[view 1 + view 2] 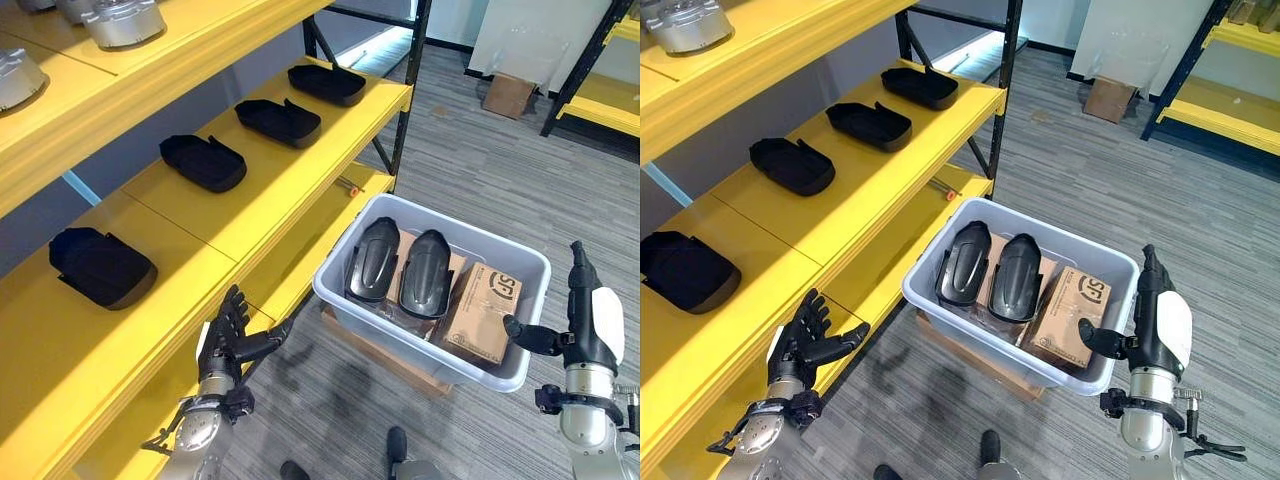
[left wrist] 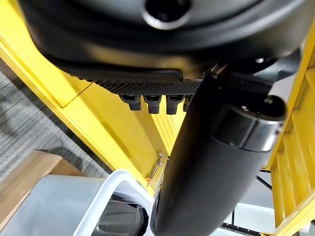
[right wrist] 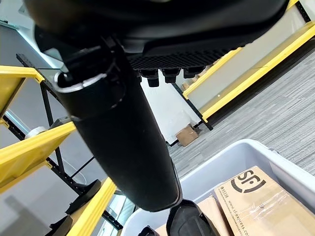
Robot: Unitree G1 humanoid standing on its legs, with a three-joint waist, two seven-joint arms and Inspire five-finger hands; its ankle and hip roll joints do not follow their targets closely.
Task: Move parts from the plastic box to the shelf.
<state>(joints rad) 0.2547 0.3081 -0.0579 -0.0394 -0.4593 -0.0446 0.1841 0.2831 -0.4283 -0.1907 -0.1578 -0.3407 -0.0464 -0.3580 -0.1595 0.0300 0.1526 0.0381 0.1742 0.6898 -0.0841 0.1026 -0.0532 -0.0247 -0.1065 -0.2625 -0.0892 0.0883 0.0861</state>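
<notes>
A pale grey plastic box stands on a brown carton beside the yellow shelf. In it two black shell-shaped parts lean side by side against a brown carton. Several similar black parts lie in a row on the middle shelf board, the nearest one at the left. My left hand is open and empty, fingers straight, between the shelf's front edge and the box. My right hand stands upright and open just right of the box, its thumb pointing at the rim.
Silver metal parts rest on the top shelf board. A cardboard carton lies under the box. Farther back a small carton sits on the grey carpet near a second yellow rack.
</notes>
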